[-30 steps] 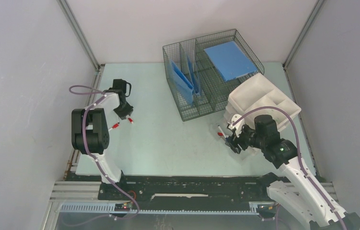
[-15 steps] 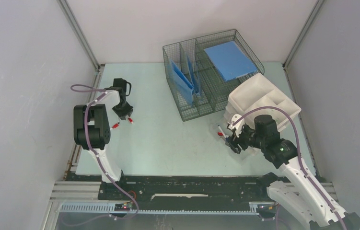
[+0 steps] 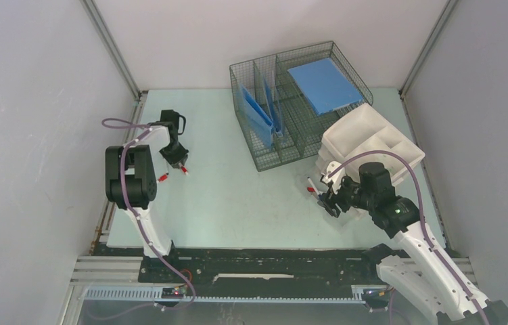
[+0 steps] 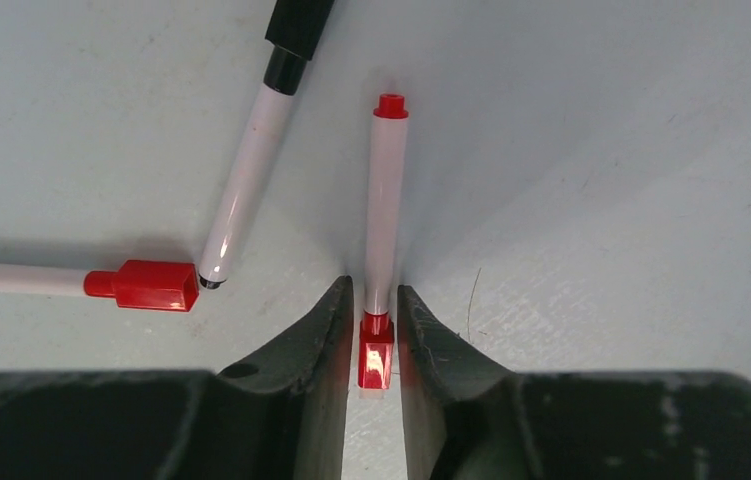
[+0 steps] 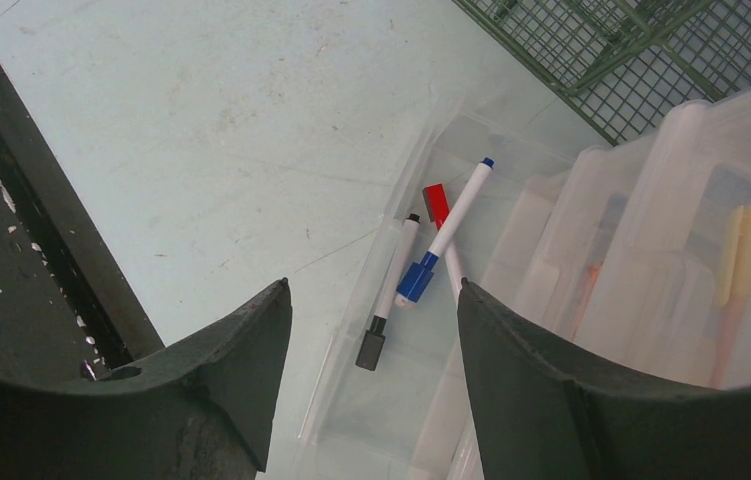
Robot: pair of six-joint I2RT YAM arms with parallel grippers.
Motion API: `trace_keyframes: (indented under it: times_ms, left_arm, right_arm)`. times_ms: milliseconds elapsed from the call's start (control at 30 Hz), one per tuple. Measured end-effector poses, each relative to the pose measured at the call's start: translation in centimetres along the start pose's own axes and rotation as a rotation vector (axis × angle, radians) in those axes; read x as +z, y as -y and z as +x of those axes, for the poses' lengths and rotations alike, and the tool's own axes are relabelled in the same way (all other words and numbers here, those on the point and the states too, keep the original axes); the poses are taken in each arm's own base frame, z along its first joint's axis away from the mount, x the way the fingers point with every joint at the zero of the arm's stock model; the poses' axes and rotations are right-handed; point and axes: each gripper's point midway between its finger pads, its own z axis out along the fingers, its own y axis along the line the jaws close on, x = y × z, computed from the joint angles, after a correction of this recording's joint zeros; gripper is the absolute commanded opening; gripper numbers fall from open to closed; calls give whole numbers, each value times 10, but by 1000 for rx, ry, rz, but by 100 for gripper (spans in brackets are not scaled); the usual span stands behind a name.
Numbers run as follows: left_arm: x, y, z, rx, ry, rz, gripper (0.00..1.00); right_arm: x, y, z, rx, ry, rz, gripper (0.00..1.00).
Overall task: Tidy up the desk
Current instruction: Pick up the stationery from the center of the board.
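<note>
Plainly the left end effector [image 4: 373, 330] sits low on the table [image 4: 601, 150], with its jaws close on either side of a red marker [image 4: 386, 200] at the cap end. Whether they pinch it I cannot tell. A black-capped marker [image 4: 251, 170] and a second red marker [image 4: 141, 285] lie loose just beside. The right end effector [image 5: 371, 300] hangs released above a clear bin [image 5: 391, 420] holding several markers. By my judgement the sorting is partly done, with three markers left on the table.
</note>
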Motion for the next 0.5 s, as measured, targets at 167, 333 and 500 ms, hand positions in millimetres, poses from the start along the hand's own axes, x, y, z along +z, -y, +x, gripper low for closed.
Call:
trace_keyframes:
  times_ms: [167, 333, 500]
  left_arm:
    - [0, 0, 0, 2, -2, 2, 16]
    - [0, 0, 1, 9, -4, 4, 3]
    - [0, 1, 0, 9, -4, 8, 0]
  right_arm:
    - [-1, 0, -1, -1, 3, 1, 70]
    - [-1, 0, -1, -3, 7, 3, 69]
    - [-1, 0, -1, -3, 6, 3, 70]
